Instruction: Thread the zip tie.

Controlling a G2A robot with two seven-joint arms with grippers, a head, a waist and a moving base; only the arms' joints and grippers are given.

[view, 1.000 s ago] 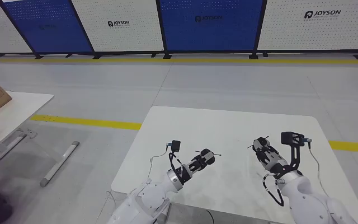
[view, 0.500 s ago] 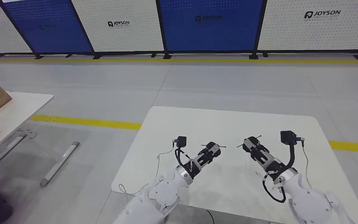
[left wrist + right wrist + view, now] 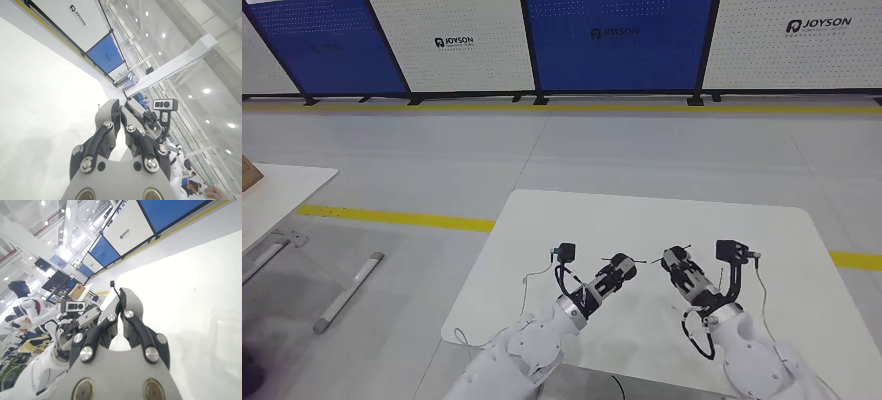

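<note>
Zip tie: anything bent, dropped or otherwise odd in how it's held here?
Nothing stands out. The right claw is shut on the zip tie, whose head pokes past the fingertips. The left claw is shut on a thin black strip, its tip showing beside the fingers. Both hang over the table.

Thin black zip tie (image 3: 115, 290), square head protruding past right fingers (image 3: 133, 303).

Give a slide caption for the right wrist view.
Right claw pinching thin black plastic zip tie above white table.
</note>
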